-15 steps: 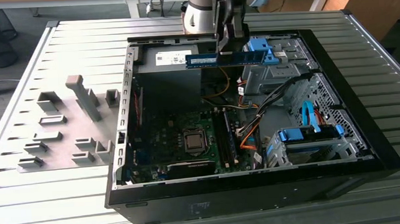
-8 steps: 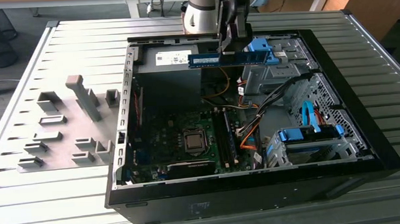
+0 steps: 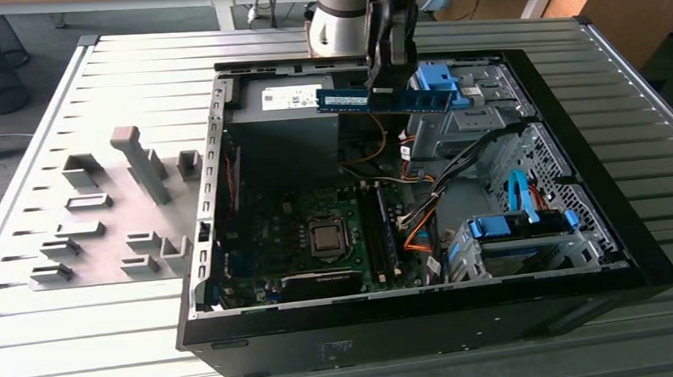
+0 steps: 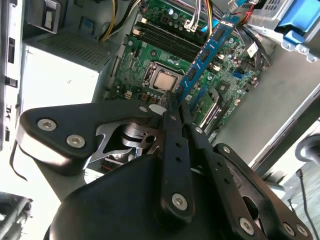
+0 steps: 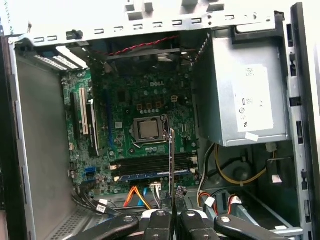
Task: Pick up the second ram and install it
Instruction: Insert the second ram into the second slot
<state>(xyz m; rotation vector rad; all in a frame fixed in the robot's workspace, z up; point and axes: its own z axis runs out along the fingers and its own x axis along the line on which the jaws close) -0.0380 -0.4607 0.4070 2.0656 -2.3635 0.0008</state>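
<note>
- Metal slats make up the surface (image 3: 82, 353), which carries the case and the plate of blocks in the exterior view.
- Black case (image 3: 410, 321) lies on its side on the surface, open at the top, toward the exterior view's right.
- Green board (image 3: 270, 225) covers the case floor, with the processor socket (image 5: 148, 129) near its middle and long dark slots (image 5: 155, 165) just beside the socket.
- Grey power supply (image 5: 245, 90) fills a far corner of the case next to the board.
- Grey blocks (image 3: 110, 215) stand on a plate on the surface at the exterior view's left, apart from the case.
- Bright blue brackets (image 3: 520, 226) sit in the drive cages on the case's side toward the exterior view's right.
- Black claw (image 3: 380, 84) hangs from the arm over the far end of the case, its fingers pressed together on the ram.
- Blue-green ram (image 3: 401, 99) is pinched near its middle and held level in the air, above the case and clear of the board and slots. It runs lengthwise out from the claw (image 4: 172, 97) in the second wrist view (image 4: 205, 55) and shows edge-on in the first wrist view (image 5: 171, 165).
</note>
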